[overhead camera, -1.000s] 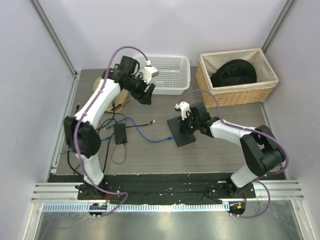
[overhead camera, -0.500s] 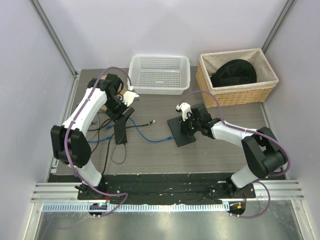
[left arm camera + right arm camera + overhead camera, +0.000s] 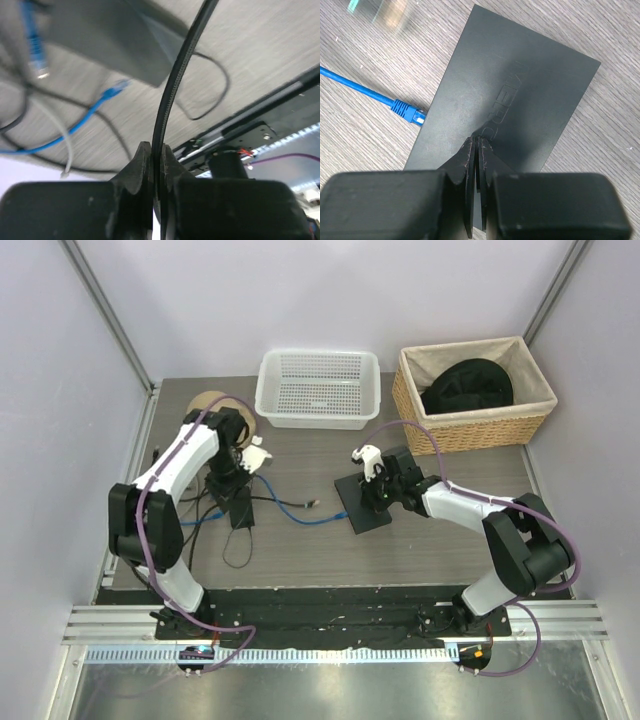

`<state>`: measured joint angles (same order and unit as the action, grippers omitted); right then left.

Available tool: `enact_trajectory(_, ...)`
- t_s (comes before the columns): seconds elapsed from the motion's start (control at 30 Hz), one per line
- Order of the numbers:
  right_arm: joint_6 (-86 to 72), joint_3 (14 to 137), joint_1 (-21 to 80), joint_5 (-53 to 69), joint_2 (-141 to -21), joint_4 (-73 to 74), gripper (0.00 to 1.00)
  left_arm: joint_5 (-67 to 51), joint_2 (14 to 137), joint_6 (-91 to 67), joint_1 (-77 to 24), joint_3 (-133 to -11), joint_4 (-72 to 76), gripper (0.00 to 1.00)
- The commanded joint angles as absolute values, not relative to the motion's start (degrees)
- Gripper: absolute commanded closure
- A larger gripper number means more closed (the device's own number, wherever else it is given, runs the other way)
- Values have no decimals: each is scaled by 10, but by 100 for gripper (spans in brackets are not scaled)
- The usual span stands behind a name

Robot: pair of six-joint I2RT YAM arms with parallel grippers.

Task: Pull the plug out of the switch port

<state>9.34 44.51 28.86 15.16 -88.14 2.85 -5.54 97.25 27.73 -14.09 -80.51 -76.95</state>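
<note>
The switch (image 3: 362,510) is a flat black box lying mid-table; in the right wrist view the switch (image 3: 530,75) fills the middle. A blue plug (image 3: 407,112) on a blue cable meets its left edge, and the plug (image 3: 343,512) also shows from above. My right gripper (image 3: 479,137) is shut with nothing in it, its tips pressed down on the switch's top (image 3: 377,490). My left gripper (image 3: 232,478) is off to the left above a small black adapter brick (image 3: 241,510). In its wrist view the left gripper (image 3: 156,147) is shut on a thin black cord (image 3: 185,55).
A white plastic basket (image 3: 318,390) and a wicker basket (image 3: 470,430) holding a dark item stand at the back. Loose blue and black cords (image 3: 290,508) tangle around the adapter brick. A loose blue plug (image 3: 116,88) lies near the brick (image 3: 115,45). A tan object (image 3: 208,400) sits back left.
My left arm swung down from the white basket to the adapter brick and shut its jaws on the black cord. The right arm and switch have stayed put.
</note>
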Motion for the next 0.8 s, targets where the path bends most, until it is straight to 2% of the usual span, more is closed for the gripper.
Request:
enact_trajectory(0.0,101,450,286,149,-882,42,91,56,938,282,-113,-861,-764,100)
enact_trajectory(0.27,101,452,287,149,-884,43,91,239,798,444,-41,-809,-559,100)
enact_trajectory(0.43,105,458,287,150,-892,46,91,229,768,523,26,-788,-454,100)
enact_trajectory(0.57,105,456,287,149,-889,41,91,148,729,542,76,-769,-393,100)
enact_trajectory(0.6,105,454,287,149,-888,41,91,-20,718,554,91,-796,-437,100)
enact_trajectory(0.63,105,454,286,149,-887,41,91,-89,715,628,100,-803,-561,100)
enact_trajectory(0.7,105,453,287,149,-885,41,91,-195,715,663,98,-799,-633,100)
enact_trajectory(0.77,104,452,286,149,-884,40,91,-231,718,640,94,-795,-668,100)
